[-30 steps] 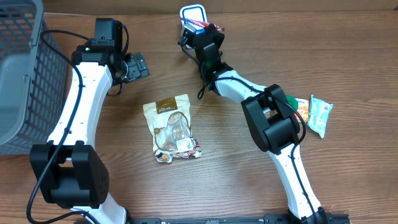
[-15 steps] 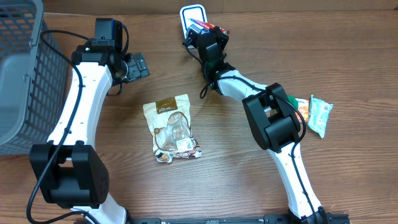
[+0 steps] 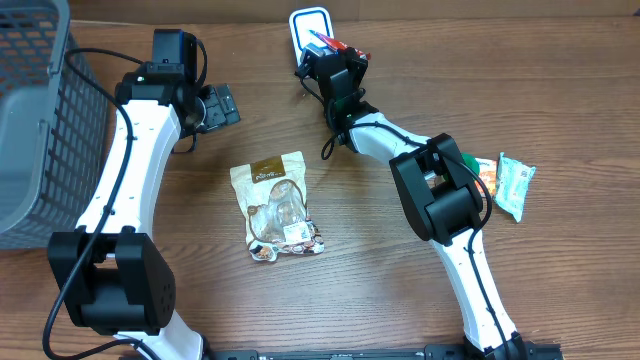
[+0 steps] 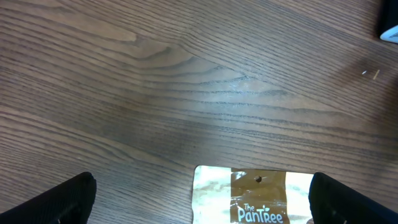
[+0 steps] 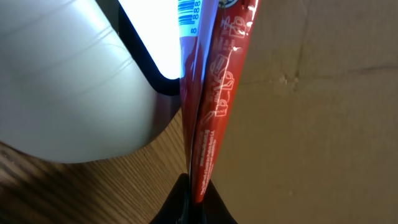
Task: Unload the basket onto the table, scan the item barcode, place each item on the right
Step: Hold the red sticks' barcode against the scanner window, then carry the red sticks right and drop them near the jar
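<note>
My right gripper (image 3: 330, 52) (image 5: 196, 200) is shut on the lower edge of a thin red packet (image 5: 219, 93) (image 3: 337, 44). It holds the packet upright just in front of the white scanner (image 3: 309, 22) (image 5: 68, 81) at the table's far edge. The packet's barcode (image 5: 189, 15) faces the scanner's lit window (image 5: 152, 37). My left gripper (image 3: 222, 103) (image 4: 202, 202) hangs open over the wood, with the top of a tan-and-white snack bag (image 3: 277, 205) (image 4: 255, 198) lying between its fingers (image 4: 69, 200) below it.
A grey mesh basket (image 3: 30, 110) stands at the left edge. Two more small packets, one orange (image 3: 484, 176) and one pale green (image 3: 516, 185), lie to the right beside the right arm. A brown cardboard wall (image 5: 317, 93) rises behind the scanner.
The right gripper has shifted slightly to the right with the red packet, uncovering more of the scanner's window. The left arm and the snack bag have not moved.
</note>
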